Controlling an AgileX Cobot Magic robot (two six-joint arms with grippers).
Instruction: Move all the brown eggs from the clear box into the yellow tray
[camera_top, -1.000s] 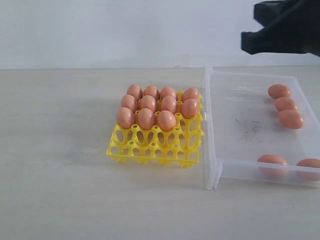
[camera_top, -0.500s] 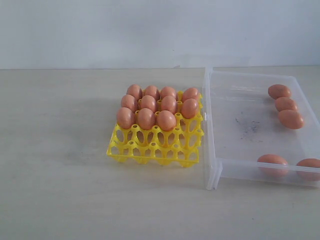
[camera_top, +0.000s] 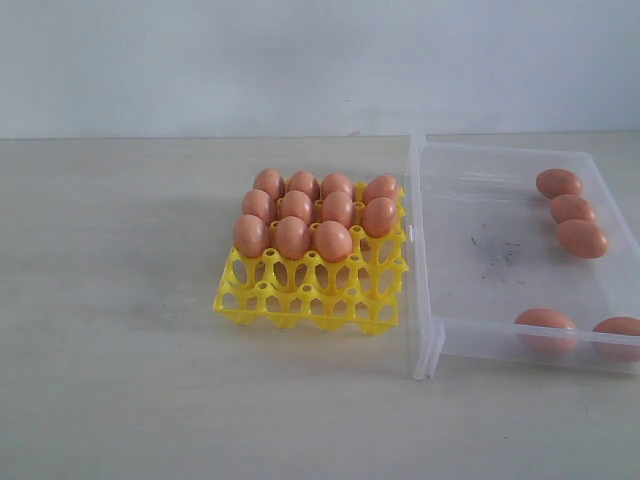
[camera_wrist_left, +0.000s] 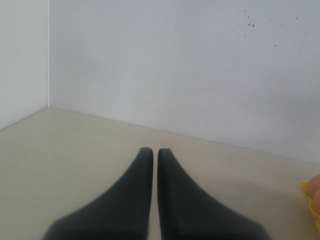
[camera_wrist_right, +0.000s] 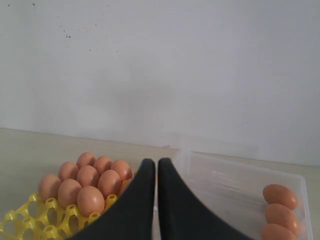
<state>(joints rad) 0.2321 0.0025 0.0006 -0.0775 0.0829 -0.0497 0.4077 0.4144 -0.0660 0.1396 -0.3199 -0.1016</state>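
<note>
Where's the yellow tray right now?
In the exterior view the yellow tray sits mid-table, just left of the clear box, brown eggs in its far rows.

I count eleven brown eggs (camera_top: 292, 237) seated in the yellow tray (camera_top: 305, 300); five lie in the clear box (camera_top: 470, 290) just beside it.

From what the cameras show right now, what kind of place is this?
Probably a robot test bench rather than a kitchen: a plain pale tabletop against a blank white wall, with a yellow tray of brown eggs and a clear box laid out for handling.
</note>
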